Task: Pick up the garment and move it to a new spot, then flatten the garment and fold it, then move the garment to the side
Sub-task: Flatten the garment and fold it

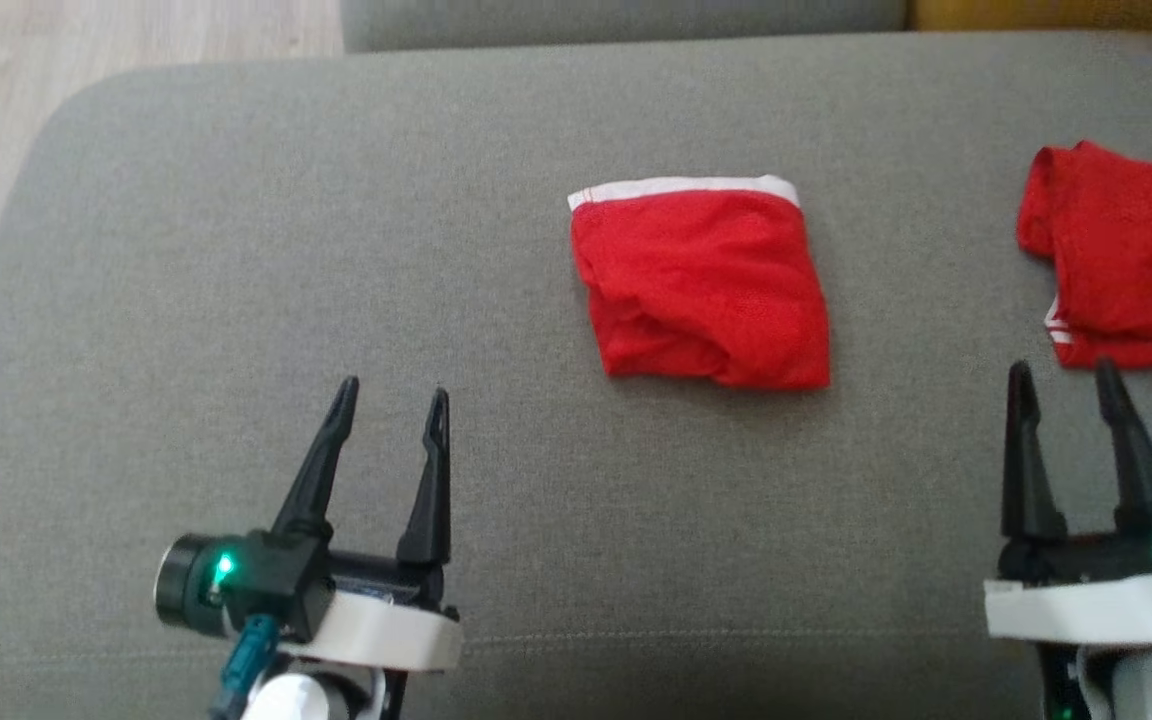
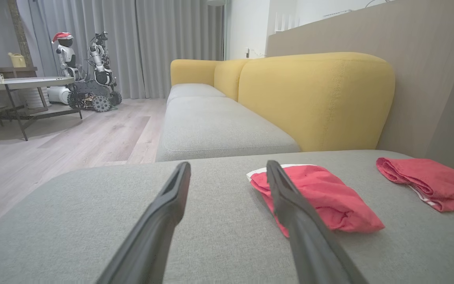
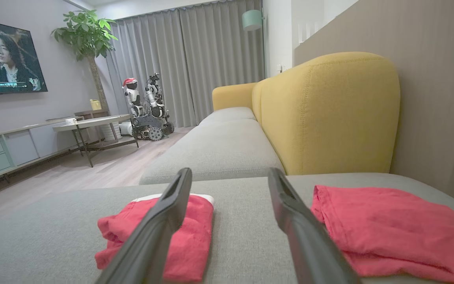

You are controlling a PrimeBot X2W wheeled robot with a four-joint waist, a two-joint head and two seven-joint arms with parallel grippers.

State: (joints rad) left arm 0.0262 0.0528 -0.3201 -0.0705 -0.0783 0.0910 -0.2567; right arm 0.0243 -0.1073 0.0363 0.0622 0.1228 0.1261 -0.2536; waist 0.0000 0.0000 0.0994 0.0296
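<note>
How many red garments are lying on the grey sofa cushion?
2. One folded red garment with a white waistband lies centrally; a second red garment lies at the right, ahead of the right gripper, partly cut off in the head view.

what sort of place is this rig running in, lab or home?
Looks like a living room, possibly a home-style demo space: a yellow-backed sofa, a wall TV and a potted plant. A wheeled robot parked by the curtains hints at a test setting.
</note>
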